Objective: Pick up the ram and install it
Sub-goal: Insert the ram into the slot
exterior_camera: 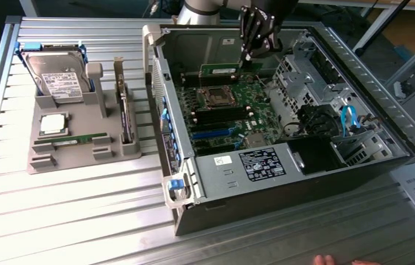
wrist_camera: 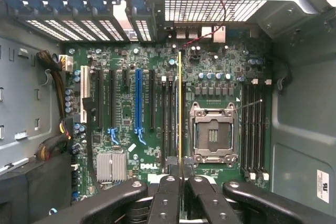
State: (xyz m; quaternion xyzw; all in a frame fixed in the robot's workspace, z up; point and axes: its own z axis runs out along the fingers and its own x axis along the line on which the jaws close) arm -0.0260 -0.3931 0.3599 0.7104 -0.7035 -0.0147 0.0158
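The ram (exterior_camera: pixel 221 70) is gripped by the closed gripper (exterior_camera: pixel 251 54), upper centre of the exterior view, over the motherboard (exterior_camera: pixel 226 110) inside the open computer case (exterior_camera: pixel 281 165); from the wrist, it is seen edge-on beside the processor socket (wrist_camera: pixel 212 132).

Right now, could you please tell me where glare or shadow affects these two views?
Exterior view: strong light washes out the slatted table, while the case interior sits darker. Wrist view: the motherboard is evenly lit, the edge of the held ram catches light, and the gripper is dark.
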